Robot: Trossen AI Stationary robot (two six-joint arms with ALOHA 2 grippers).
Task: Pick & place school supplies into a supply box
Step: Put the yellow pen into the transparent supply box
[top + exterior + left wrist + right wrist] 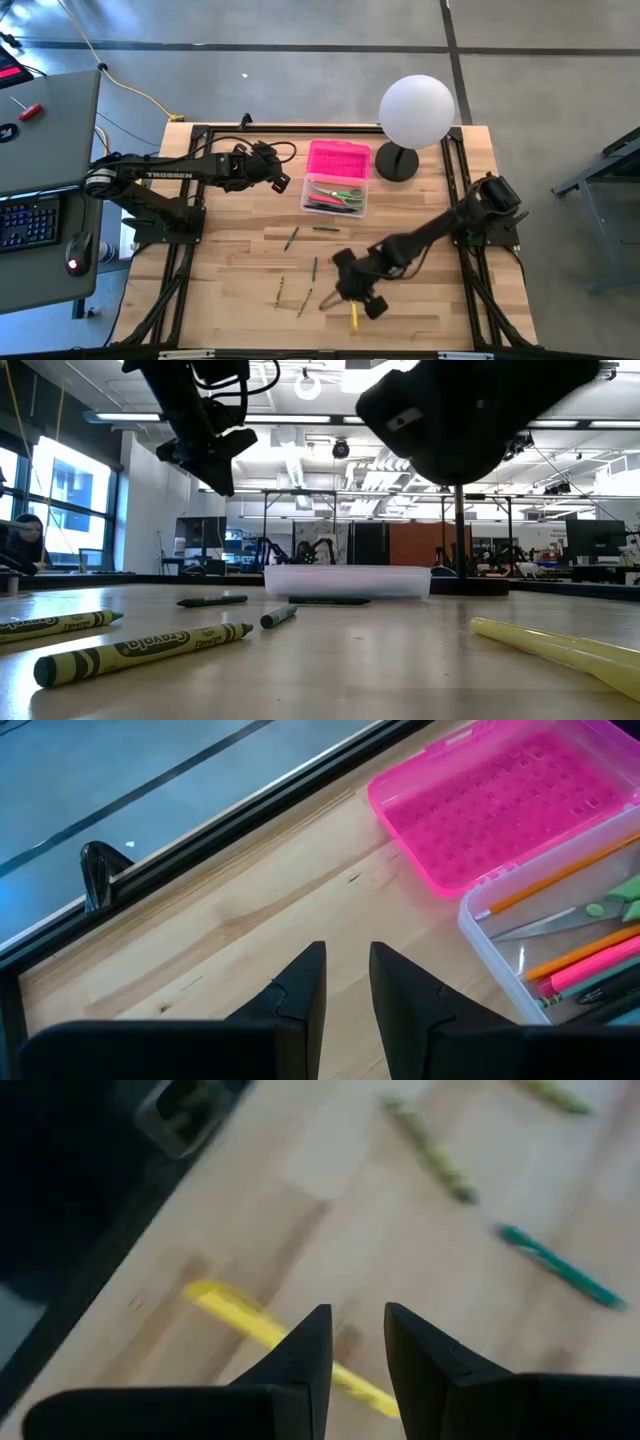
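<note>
- The supply box (335, 195) sits open well ahead of the right gripper (365, 298), toward the far side of the table, with its pink lid (338, 159) lying flat beside it.
- It already holds green-handled scissors (625, 898) and several orange and pink pens, so part of the job looks done.
- A yellow marker (270, 1335) lies just below the right gripper's tips; its jaws stand slightly apart and hold nothing.
- Left to collect: two olive crayons (140, 652) and a few dark pens (212, 601), the crayons to the left of this gripper and the pens toward the box.
- The left gripper (347, 982) hovers just beside the lid, jaws a little apart and empty.
- By my reading, the yellow marker is next and roughly half the supplies remain.
</note>
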